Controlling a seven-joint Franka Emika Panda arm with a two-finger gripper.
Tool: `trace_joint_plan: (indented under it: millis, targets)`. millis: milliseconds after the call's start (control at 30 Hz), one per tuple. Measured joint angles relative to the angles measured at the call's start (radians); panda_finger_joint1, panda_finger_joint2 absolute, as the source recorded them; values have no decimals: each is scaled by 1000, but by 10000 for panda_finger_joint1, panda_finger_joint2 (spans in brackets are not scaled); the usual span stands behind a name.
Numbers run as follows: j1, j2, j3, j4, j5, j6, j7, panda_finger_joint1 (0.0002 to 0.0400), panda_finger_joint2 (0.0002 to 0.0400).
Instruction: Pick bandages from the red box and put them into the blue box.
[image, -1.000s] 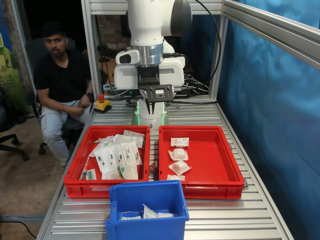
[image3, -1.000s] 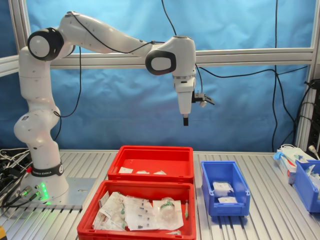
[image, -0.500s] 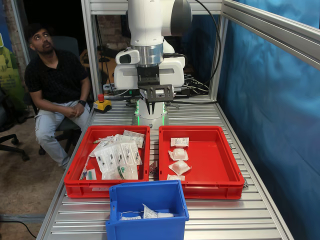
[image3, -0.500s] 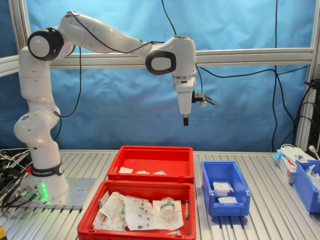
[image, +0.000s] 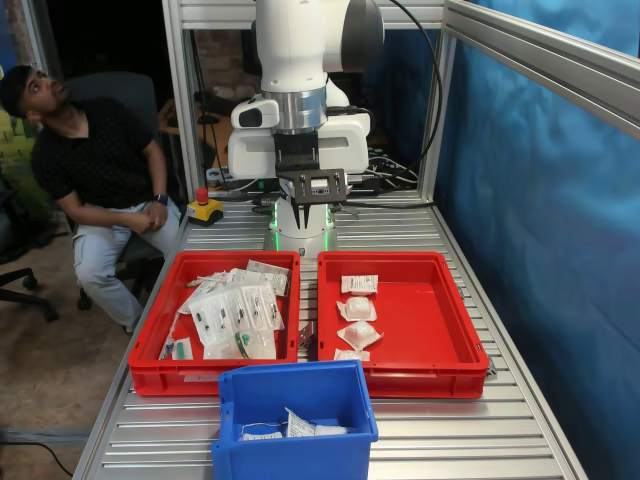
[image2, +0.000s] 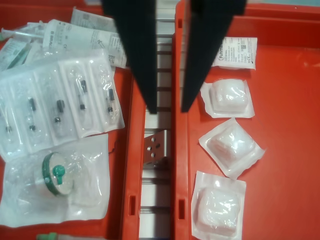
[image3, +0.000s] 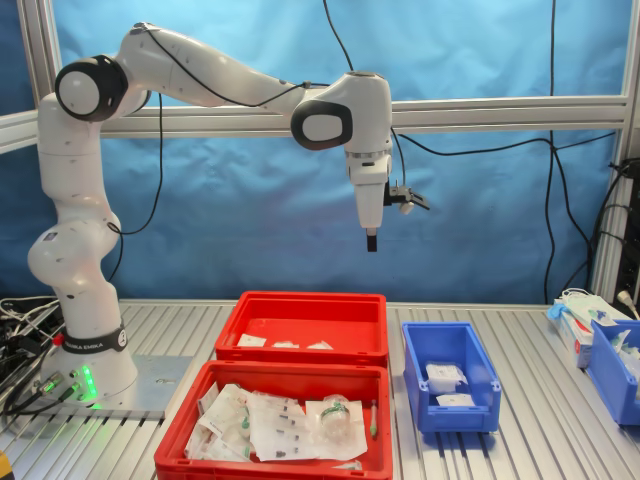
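Hanging high above the trays, my gripper (image3: 371, 243) carries nothing; in the wrist view its two dark fingers (image2: 137, 55) stand a narrow gap apart, with only the slotted table and the tray rims visible between them.

The wrist view alone gives detail on the bandages (image2: 229, 148): three white pads in crinkly clear-and-white wrappers lie in a row near one long wall of the red box (image2: 290, 140), not overlapping, with a flat printed white packet (image2: 235, 52) at the end of the row. The first exterior view shows the same packs (image: 358, 310) along the side of the red box (image: 420, 320) that faces its twin, which lies toward the first exterior view's left.

The second exterior view shows what the wrist view cannot: the blue box (image3: 449, 375) stands just beside the trays on the second exterior view's right, with white packs (image3: 443, 377) in it. The first exterior view shows the blue box (image: 295, 415) nearest the camera, in front of both trays.

The twin red tray (image: 215, 320) is heaped with flat clear packets (image2: 70, 102) of slim dark items, plus a pouch holding a green-capped part (image2: 56, 177).

A seated man (image: 85, 180) appears only in the first exterior view, beside the table near the red emergency stop button (image: 203, 207).
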Motion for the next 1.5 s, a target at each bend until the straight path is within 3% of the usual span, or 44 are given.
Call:
trace_joint_plan:
  millis: [767, 1133, 1500]
  targets:
    - [0, 4, 0, -31, 0, 0, 0, 40, 40]
    - [2, 76, 0, -54, 0, 5, 0, 40, 40]
    - [37, 161, 0, -77, 0, 107, 0, 40, 40]
